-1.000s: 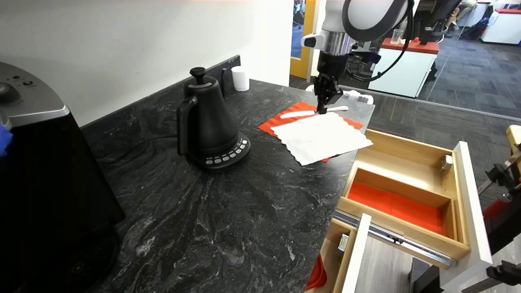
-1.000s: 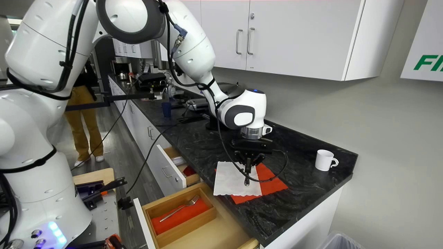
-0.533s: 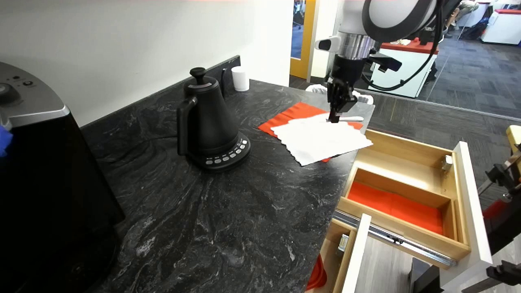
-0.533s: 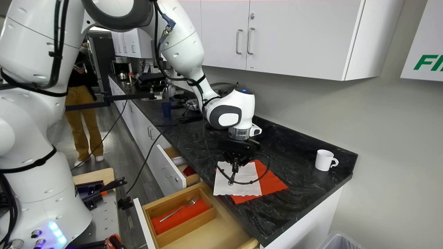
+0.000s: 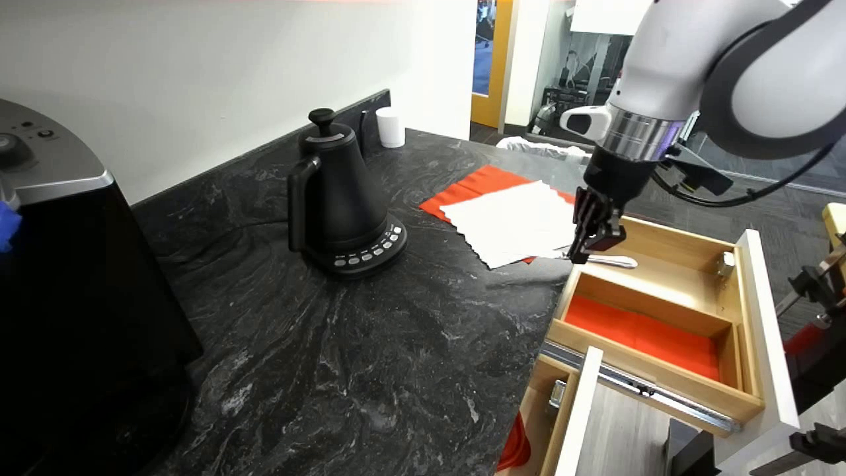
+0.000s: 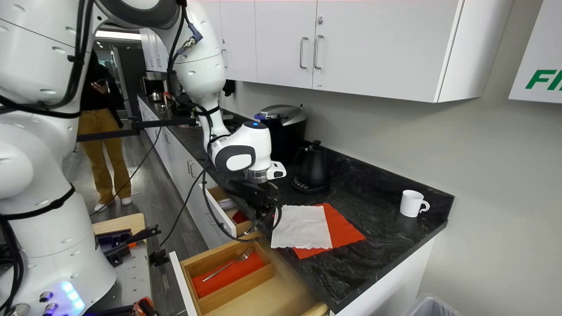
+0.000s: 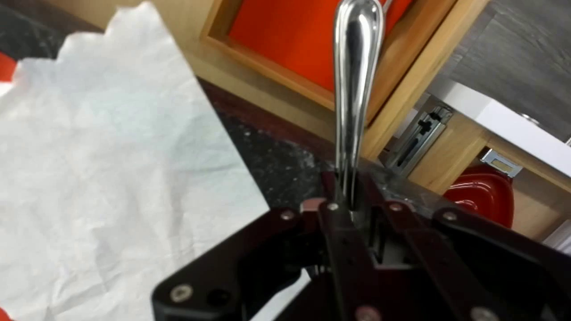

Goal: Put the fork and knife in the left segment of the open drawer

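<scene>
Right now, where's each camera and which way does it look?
In an exterior view: above the counter, facing along it past the kettle; arm and gripper show.
In an exterior view: beside the robot's base, facing the cupboards; arm and gripper show too.
Wrist view: on the wrist, facing down at the knife; gripper shows.
Both exterior views share the red-lined drawer.

In an exterior view, the counter (image 5: 297, 370) at lower middle is black with grey swirls; at right, the open drawer (image 5: 677, 277) is pale tan, its near segment (image 5: 641, 336) lined red-orange. High in the wrist view, the knife (image 7: 354, 76) is silver.
</scene>
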Controlling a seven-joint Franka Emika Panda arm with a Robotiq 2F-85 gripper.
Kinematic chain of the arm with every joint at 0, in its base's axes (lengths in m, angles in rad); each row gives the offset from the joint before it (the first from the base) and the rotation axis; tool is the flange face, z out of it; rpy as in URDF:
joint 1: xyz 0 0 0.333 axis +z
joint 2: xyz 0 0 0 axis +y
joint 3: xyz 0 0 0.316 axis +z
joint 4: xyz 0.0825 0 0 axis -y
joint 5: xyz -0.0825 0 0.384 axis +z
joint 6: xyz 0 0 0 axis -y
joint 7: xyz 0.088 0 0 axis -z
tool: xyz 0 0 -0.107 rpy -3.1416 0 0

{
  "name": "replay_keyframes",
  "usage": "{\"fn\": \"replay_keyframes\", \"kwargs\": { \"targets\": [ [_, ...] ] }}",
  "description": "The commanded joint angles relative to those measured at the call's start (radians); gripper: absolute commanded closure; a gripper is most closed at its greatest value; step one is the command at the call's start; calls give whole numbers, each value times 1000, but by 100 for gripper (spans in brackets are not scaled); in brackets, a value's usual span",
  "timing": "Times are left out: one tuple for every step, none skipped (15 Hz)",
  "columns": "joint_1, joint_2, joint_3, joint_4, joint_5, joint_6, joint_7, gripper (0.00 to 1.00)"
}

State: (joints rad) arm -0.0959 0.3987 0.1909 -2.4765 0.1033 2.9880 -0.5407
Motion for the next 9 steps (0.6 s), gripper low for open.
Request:
{"fn": "replay_keyframes", "kwargs": {
  "targets": [
    [138,-120,-114,-169,-84,149,255,97],
    [197,-143,-177,-200,-114,166,309,97],
    [276,-156,-255,-217,-141,175,362,97],
    [343,-165,-332,-230,-167,173,399,97],
    [409,-172,-403,-240,-193,162,435,97],
    [462,-167,-461,-241,-217,155,469,97],
    [472,-160,-471,-240,-225,143,487,97],
    [480,-159,-474,-246,-228,131,504,97],
    [485,-154,-468,-254,-224,132,522,97]
  ]
}}
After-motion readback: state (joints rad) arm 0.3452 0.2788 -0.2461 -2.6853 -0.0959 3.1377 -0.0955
